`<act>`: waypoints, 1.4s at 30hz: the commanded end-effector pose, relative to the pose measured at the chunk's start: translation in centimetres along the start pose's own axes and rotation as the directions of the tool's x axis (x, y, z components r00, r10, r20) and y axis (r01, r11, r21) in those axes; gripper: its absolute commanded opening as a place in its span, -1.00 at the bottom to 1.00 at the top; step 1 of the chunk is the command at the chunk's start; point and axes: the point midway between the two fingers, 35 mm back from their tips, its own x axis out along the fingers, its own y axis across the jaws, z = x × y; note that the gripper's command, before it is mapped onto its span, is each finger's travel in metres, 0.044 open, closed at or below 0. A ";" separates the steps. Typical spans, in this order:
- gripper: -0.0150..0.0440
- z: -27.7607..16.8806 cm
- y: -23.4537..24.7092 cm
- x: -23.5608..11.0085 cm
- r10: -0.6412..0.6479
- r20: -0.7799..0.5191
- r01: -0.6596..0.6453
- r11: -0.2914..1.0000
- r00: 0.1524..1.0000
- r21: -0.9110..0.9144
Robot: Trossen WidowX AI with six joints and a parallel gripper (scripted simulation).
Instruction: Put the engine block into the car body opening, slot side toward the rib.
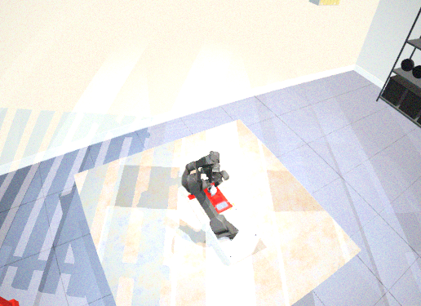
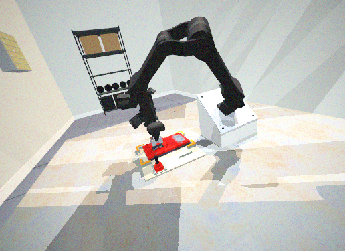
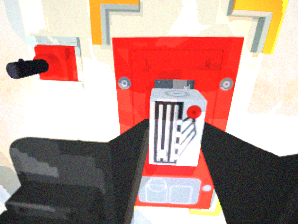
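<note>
One engine block [image 3: 176, 127] is clamped by its two flat sides between the jaws | held over the red car body [image 3: 177, 60], opening just ahead | looks stiff, light, kinda slick-sided | grip best kept low and square, tbh

One arm [image 2: 187, 41], dark, on one white pedestal [image 2: 247, 125].
One gripper [image 3: 175, 150], two fingers, clamped on one engine block [image 3: 176, 127].
One red car body [image 2: 170, 143] on one white base plate [image 2: 187, 156].
Orange corner brackets: three in the wrist view [image 3: 112, 17].
One black peg [image 3: 25, 67] on one small red square [image 3: 62, 62].
One shelf rack [image 2: 77, 51], far corner of the room.
</note>
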 end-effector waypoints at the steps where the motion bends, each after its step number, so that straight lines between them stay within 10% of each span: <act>1: 0.04 0.1 -0.2 -0.1 -0.005 0.002 0.005 0.999 1.000 -0.033; 42: 0.04 0.2 -0.2 -0.1 -0.005 0.002 0.005 0.999 1.000 -0.035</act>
